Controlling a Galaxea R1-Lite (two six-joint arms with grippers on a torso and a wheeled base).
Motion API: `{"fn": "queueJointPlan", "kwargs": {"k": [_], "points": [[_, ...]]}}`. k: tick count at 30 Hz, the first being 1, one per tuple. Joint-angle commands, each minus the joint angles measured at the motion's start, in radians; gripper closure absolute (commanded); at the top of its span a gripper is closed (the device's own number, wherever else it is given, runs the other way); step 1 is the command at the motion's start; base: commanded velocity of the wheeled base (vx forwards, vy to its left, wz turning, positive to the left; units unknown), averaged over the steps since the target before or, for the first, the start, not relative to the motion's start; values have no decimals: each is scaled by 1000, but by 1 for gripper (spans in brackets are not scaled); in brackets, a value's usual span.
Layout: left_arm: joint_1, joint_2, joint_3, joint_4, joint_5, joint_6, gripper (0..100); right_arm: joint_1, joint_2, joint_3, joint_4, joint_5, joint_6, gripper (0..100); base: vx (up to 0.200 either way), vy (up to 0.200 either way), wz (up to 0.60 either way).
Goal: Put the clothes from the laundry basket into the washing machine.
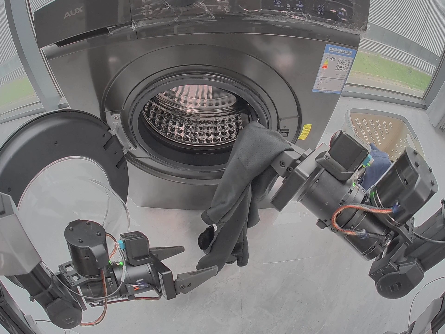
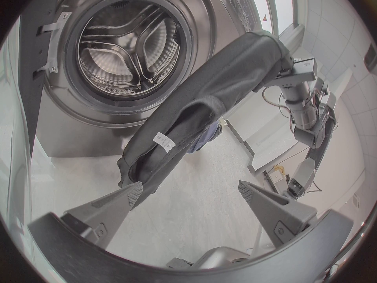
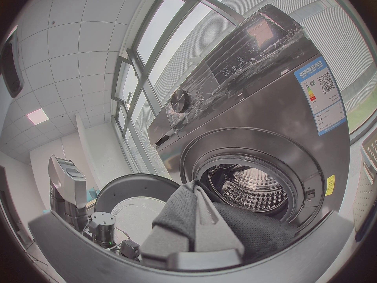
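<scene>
Right gripper point(image 1: 283, 159) clamps garment point(image 1: 241, 186) at washing machine point(image 1: 296, 70) mouth; left gripper point(image 1: 199, 258) splayed at hem

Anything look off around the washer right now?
Only the dark grey garment: the right gripper clamps it in front of the drum, but it hangs down outside the opening, its loose end dangling low beside the open left gripper. Crinkled plastic film also covers the control panel.

R end effector point(image 1: 282, 157) grips dark garment point(image 1: 241, 182) nr washer point(image 1: 208, 52).
</scene>
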Motion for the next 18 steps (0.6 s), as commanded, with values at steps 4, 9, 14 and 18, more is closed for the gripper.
{"fn": "queueJointPlan", "kwargs": {"k": [4, 9, 14, 18], "points": [[13, 245, 6, -181, 4, 60, 0, -1, 7, -12, -1, 0, 0, 100, 0, 0, 0], [95, 360, -25, -192, -5, 150, 0, 1, 3, -1, -1, 0, 0, 100, 0, 0, 0], [113, 400, -42, -192, -34, 155, 0, 1, 3, 2, -1, 0, 0, 100, 0, 0, 0], [112, 431, -80, -193, -37, 156, 0, 1, 4, 0, -1, -2, 0, 100, 0, 0, 0]]}}
